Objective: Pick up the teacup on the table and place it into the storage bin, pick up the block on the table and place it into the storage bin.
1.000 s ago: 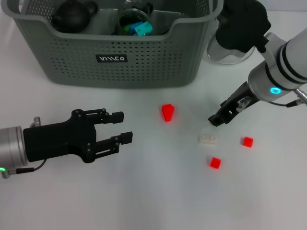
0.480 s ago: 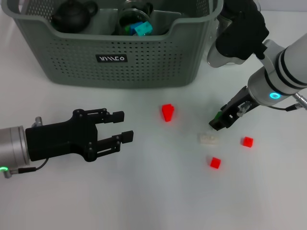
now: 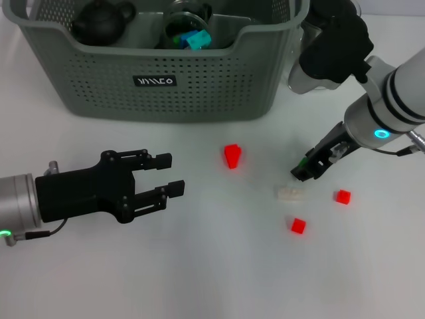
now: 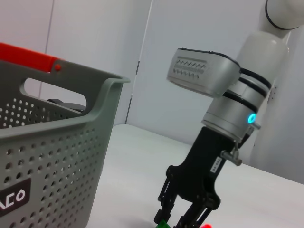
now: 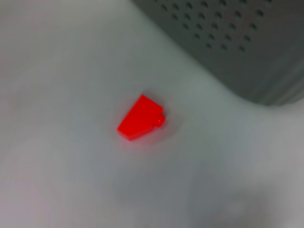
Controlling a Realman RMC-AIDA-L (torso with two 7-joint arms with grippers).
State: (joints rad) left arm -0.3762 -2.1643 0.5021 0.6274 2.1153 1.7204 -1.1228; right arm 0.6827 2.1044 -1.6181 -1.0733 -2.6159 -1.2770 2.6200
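The right gripper [image 3: 303, 173], jaws half open with a green block at their tips, hovered above one white block [image 3: 289, 193] among three red blocks [image 3: 232, 155].

Open table [image 3: 219, 266] between both grippers — only scattered blocks; the storage bin [image 3: 159, 80] walls off the far side.

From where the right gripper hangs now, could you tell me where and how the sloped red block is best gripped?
Probably from above, closing on the two flat side faces of the sloped red block. Its top slants, so fingers there could slip. It lies alone on the table, free on every side. The right gripper is nearer than the left gripper.
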